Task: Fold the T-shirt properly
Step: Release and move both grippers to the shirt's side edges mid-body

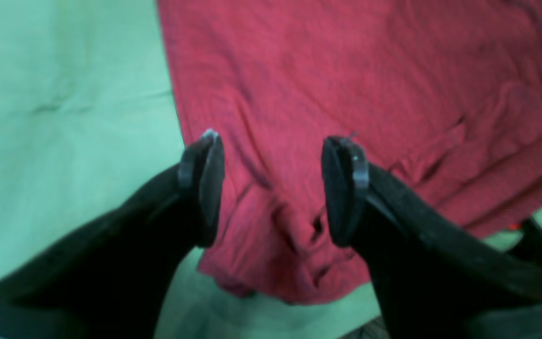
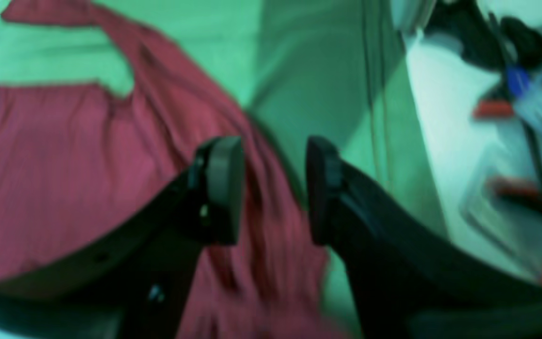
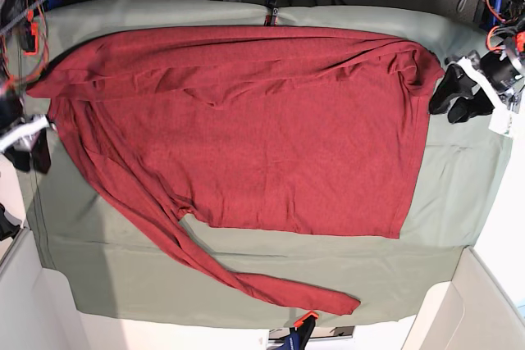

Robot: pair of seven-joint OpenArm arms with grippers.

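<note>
T-shirt (image 3: 271,129) lies spread on the green sheet (image 3: 443,194), one long sleeve (image 3: 205,260) trailing free. Left claw (image 1: 273,188) hangs parted and empty over a bunched corner; right claw (image 2: 273,188) gapes empty above the shoulder. Pinching sheet with shirt would likely drag both and skew the fold.

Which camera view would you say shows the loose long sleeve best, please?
The base view: the sleeve runs its whole length over the green sheet, below the T-shirt body. The right wrist view shows a blurred stretch of it; the left wrist view shows the flat shirt body and a bunched corner, no sleeve.
</note>
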